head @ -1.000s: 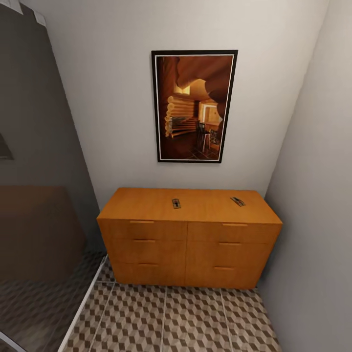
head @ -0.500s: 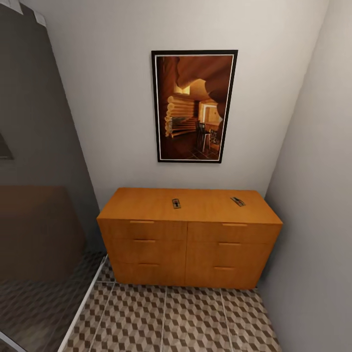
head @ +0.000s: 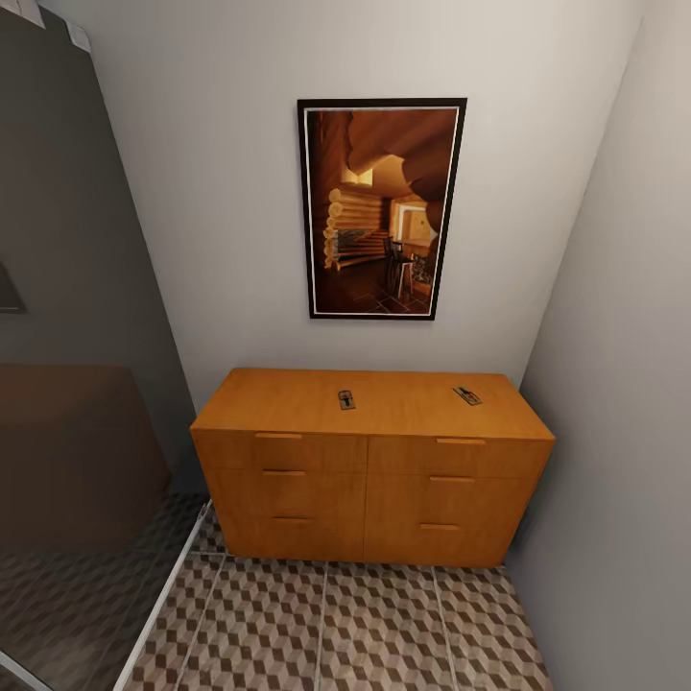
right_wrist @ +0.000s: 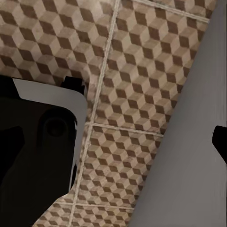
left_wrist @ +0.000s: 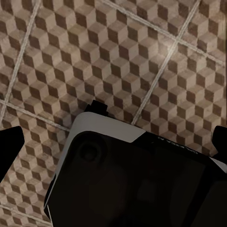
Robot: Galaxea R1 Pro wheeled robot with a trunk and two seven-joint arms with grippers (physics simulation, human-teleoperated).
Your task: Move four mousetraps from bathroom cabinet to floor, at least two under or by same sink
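Head view: two mousetraps (head: 346,399) lie on the cabinet (head: 370,466) top

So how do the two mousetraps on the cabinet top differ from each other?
The middle mousetrap lies near the centre of the cabinet top, while the right mousetrap lies toward its right end. The middle one points roughly front to back; the right one is turned diagonally. Both are small, dark, flat and lie on the wood.

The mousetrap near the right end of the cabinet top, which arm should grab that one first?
Probably the right arm: that mousetrap lies on the cabinet toward the robot's right side, beside the right wall. Both wrist cameras face the floor, so neither arm is raised yet.
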